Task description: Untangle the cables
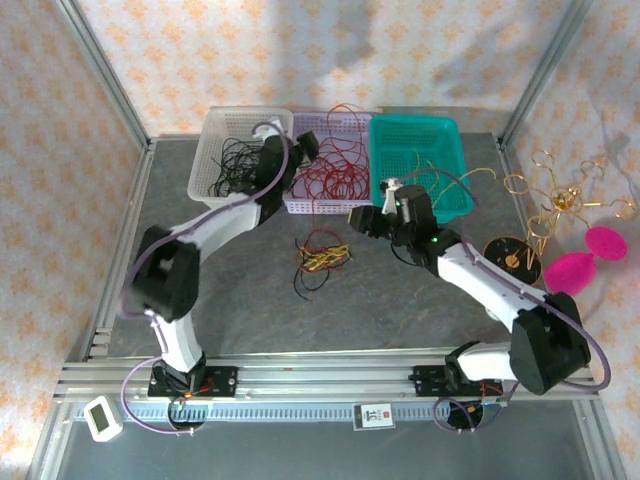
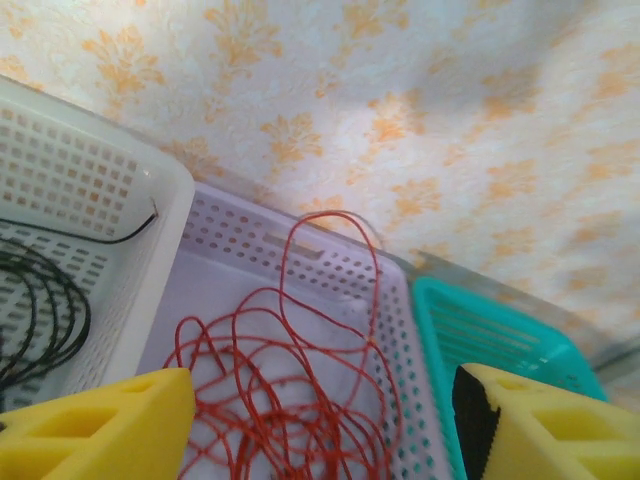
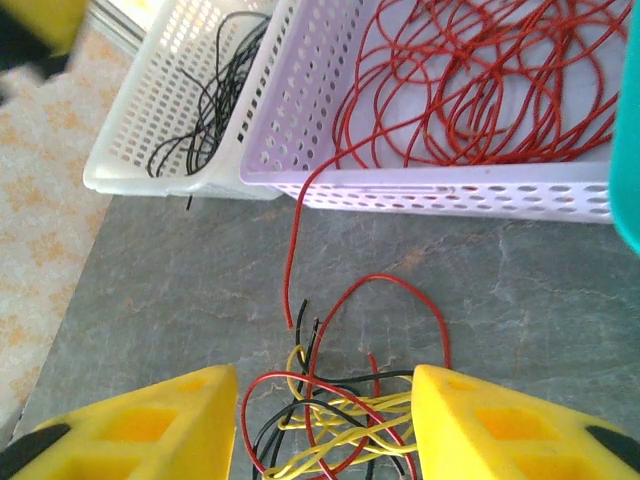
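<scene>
A metal rail (image 1: 300, 375) edges the near side of the grey, stone-look worktop (image 1: 250, 300). Mid-worktop lie the cables (image 1: 322, 255) — red, yellow and black, knotted — under the right hand (image 3: 325, 425), fingers apart. Along the far edge stand a white basket (image 1: 240, 112), lilac basket (image 1: 320, 205) and teal basket (image 1: 415, 120); the left hand (image 2: 320, 420) gapes empty over the lilac one's red cables (image 2: 290, 400). Beyond — orange-flowered wallpaper (image 1: 300, 60)
</scene>
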`<state>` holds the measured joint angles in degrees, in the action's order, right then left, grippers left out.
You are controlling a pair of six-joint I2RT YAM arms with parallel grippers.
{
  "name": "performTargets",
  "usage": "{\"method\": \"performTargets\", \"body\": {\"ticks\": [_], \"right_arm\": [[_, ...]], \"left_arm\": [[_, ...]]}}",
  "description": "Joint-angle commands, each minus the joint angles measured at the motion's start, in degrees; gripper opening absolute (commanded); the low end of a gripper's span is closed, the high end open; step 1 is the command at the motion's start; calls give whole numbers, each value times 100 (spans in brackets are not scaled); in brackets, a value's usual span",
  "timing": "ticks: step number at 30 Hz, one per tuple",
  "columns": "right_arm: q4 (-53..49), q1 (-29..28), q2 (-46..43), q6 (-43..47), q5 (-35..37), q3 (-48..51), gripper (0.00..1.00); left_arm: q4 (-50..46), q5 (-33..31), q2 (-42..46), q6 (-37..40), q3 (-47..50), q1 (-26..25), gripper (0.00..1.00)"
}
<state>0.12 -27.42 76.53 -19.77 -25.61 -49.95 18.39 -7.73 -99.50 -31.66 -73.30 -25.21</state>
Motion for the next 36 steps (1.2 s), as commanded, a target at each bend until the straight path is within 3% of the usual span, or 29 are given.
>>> {"method": "performTargets", "body": {"ticks": [1, 10, 19, 22, 28, 36], "right_arm": [[275, -273, 578, -71, -199, -454, 51], [681, -749, 2286, -346, -215, -1533, 54], [821, -941, 3255, -540, 205, -1938, 55], [1039, -945, 3396, -598, 170, -2026, 45], [504, -941, 3568, -382, 246, -2680, 2], [-455, -686, 3570, 201, 436, -3683, 0]], "left_arm": [[291, -41, 788, 54, 1219, 13, 67], [-484, -50, 2828, 144, 3374, 16, 64], [-873, -146, 3892, 138, 4137, 25, 64], [-855, -131, 4063, 117, 4307, 28, 64], [-857, -184, 4357, 160, 4466, 40, 63], [-1012, -282, 4689, 266, 4552, 44, 63]]}}
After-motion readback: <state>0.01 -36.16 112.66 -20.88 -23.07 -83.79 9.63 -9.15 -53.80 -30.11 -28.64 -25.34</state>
